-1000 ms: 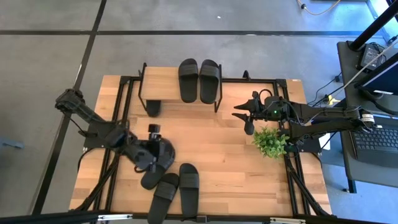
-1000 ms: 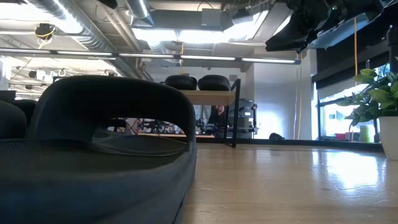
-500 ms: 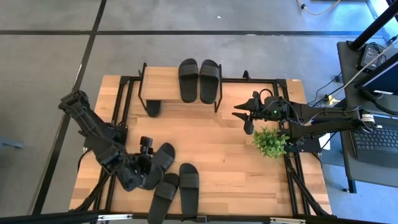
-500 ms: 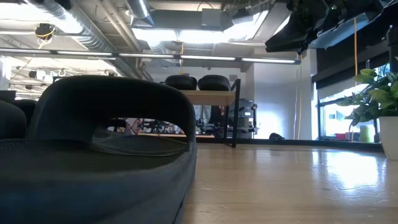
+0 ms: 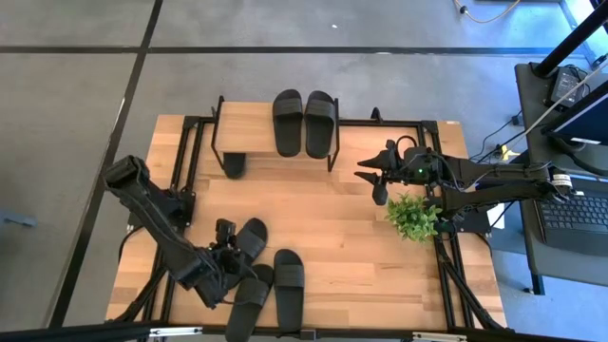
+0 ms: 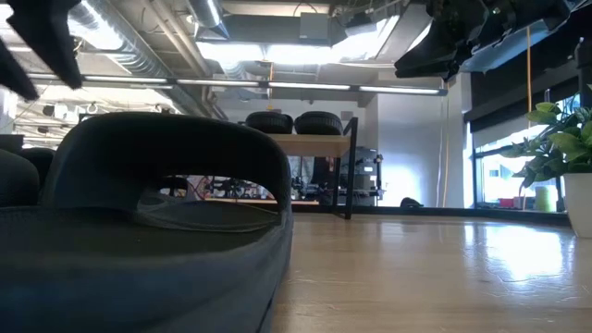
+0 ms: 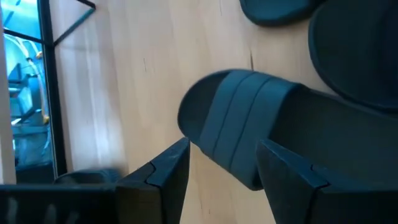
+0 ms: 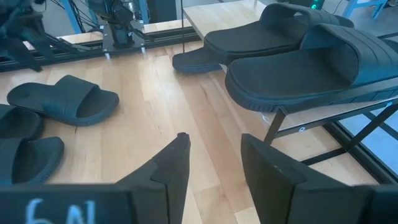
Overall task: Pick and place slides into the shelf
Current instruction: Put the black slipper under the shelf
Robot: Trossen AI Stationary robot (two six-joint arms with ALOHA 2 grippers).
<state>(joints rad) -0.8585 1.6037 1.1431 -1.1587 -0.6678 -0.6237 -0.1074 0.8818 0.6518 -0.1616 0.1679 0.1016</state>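
Two black slides (image 5: pixel 287 122) (image 5: pixel 320 123) lie side by side on the shelf (image 5: pixel 237 123), and a third (image 5: pixel 234 164) sticks out from under it. Three more slides (image 5: pixel 249 237) (image 5: pixel 249 299) (image 5: pixel 288 290) lie on the table near its near edge. My left gripper (image 5: pixel 217 271) hangs over this group. In the left wrist view the open gripper (image 7: pixel 224 155) has a finger on either side of one slide's strap end (image 7: pixel 230 134), and I see no touch. My right gripper (image 5: pixel 375 176) (image 8: pixel 214 140) waits open in the air, right of the shelf.
A small green potted plant (image 5: pixel 411 217) stands near the table's right edge, just nearer than my right gripper. One slide (image 6: pixel 157 231) fills the foreground of the low view. Bare tabletop (image 5: pixel 332 218) lies between the shelf and the front slides.
My left arm has swung toward the table's near edge and a little left, from over the diagonal slide to the near group, and its gripper now shows at the low view's top left. That slide is more uncovered. The right arm has kept still.
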